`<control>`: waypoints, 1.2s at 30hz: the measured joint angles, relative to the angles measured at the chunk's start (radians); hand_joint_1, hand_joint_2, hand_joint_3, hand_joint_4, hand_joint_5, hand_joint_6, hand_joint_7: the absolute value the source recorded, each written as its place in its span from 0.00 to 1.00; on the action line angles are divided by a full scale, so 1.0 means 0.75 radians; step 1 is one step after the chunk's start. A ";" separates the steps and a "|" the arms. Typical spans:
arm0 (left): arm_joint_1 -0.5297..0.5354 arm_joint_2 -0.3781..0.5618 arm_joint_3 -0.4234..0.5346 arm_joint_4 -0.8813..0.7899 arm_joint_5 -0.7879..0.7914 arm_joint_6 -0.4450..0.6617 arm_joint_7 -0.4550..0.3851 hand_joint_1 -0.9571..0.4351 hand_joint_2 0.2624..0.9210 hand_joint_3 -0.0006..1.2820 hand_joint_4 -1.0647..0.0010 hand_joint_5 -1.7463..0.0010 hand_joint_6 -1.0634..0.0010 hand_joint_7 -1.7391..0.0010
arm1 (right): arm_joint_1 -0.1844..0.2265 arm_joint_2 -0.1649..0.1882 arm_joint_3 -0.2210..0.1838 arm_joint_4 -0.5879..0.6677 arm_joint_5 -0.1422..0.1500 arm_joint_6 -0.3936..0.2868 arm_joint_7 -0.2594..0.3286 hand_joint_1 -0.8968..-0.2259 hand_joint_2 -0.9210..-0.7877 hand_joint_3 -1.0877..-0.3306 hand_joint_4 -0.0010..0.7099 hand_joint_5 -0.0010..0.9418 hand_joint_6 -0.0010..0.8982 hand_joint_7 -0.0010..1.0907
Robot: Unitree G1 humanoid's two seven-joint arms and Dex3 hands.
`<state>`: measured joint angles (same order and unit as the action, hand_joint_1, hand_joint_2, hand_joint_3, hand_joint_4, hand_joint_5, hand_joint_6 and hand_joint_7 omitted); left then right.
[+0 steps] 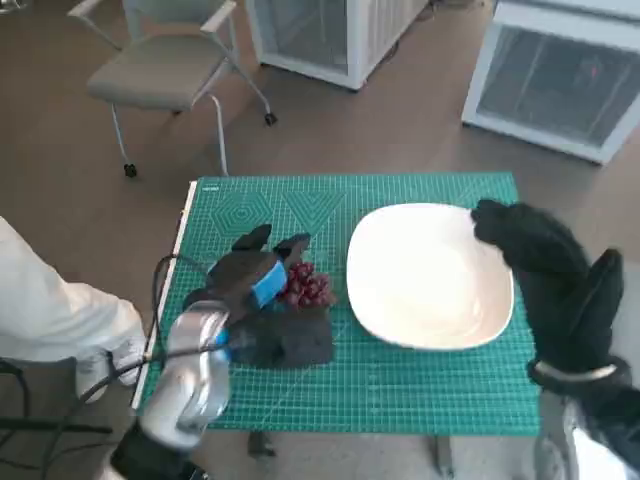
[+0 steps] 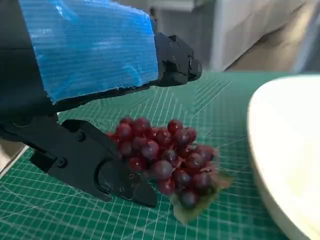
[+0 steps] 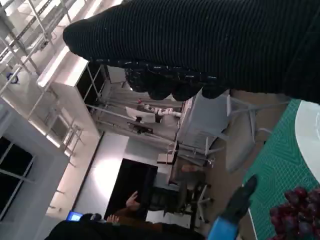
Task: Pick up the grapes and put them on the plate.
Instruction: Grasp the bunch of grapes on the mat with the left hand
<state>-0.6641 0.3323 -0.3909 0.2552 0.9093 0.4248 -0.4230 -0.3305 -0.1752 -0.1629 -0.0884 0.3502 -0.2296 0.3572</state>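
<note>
A bunch of dark red grapes (image 1: 307,285) (image 2: 165,155) lies on the green cutting mat (image 1: 420,390), just left of the white plate (image 1: 430,275) (image 2: 290,145). My left hand (image 1: 255,275) sits at the bunch's left side. One black finger (image 2: 100,170) is held above the mat beside the grapes, and the other fingers (image 2: 175,60) hover above them without closing. My gloved right hand (image 1: 545,265) holds nothing and hangs over the plate's right rim. The right wrist view shows the grapes (image 3: 300,210) and the left hand's blue tape (image 3: 222,230) in a corner.
A wheeled chair (image 1: 165,65) stands beyond the table's far left corner, with white cabinets (image 1: 330,30) (image 1: 560,85) on the floor behind. A person's pale clothing (image 1: 50,310) is close to the table's left edge. A cable (image 1: 160,290) runs beside my left forearm.
</note>
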 measured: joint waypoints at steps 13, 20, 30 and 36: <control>-0.336 -0.148 -0.135 0.725 -0.019 -0.067 0.102 0.59 0.73 0.01 0.87 0.99 0.73 0.99 | -0.002 0.000 0.001 0.000 0.001 -0.001 0.000 0.60 0.00 0.67 0.53 0.62 0.20 0.85; -0.403 -0.185 -0.170 0.900 -0.055 -0.127 0.151 0.57 0.74 0.01 0.85 0.99 0.76 1.00 | 0.007 -0.001 0.000 -0.001 0.008 0.003 0.001 0.60 0.00 0.67 0.53 0.62 0.19 0.86; -0.415 -0.189 -0.189 0.995 -0.109 -0.179 0.189 0.63 0.78 0.02 0.79 0.98 0.79 1.00 | 0.019 -0.002 -0.005 -0.006 0.013 0.008 0.002 0.60 0.00 0.67 0.52 0.63 0.19 0.86; -0.431 -0.189 -0.192 1.028 -0.135 -0.197 0.201 0.68 0.83 0.02 0.76 0.98 0.79 1.00 | 0.020 -0.002 -0.011 -0.006 0.015 0.008 0.005 0.60 0.00 0.67 0.52 0.63 0.19 0.86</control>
<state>-0.9873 0.1905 -0.5349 1.0263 0.8081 0.2771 -0.2723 -0.3156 -0.1767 -0.1708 -0.0926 0.3613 -0.2236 0.3612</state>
